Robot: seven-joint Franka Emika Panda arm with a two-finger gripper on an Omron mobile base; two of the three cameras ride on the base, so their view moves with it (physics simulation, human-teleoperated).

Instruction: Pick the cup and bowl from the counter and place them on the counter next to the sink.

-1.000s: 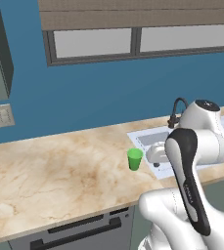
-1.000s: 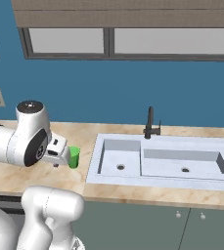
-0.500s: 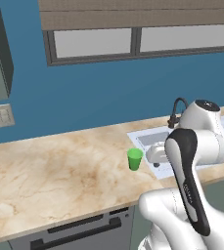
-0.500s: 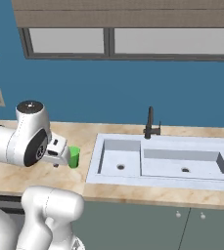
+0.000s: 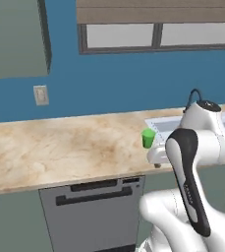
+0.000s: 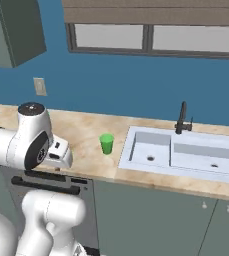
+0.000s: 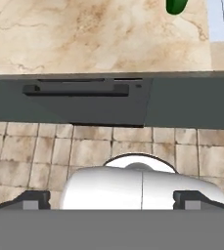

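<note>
Hand view: pincer is seen spread wide w/ nothing gripped, tips apart at 6 o'clock, pointed down over tiled floor. Cup is cut off at 1 o'clock on the beige surface. Right base view: cup stands upright, just beside sink, at its 9 o'clock.

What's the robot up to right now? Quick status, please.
Gripper open, empty, held off the counter's front edge. Cup upright beside the sink. Nothing between them.
</note>
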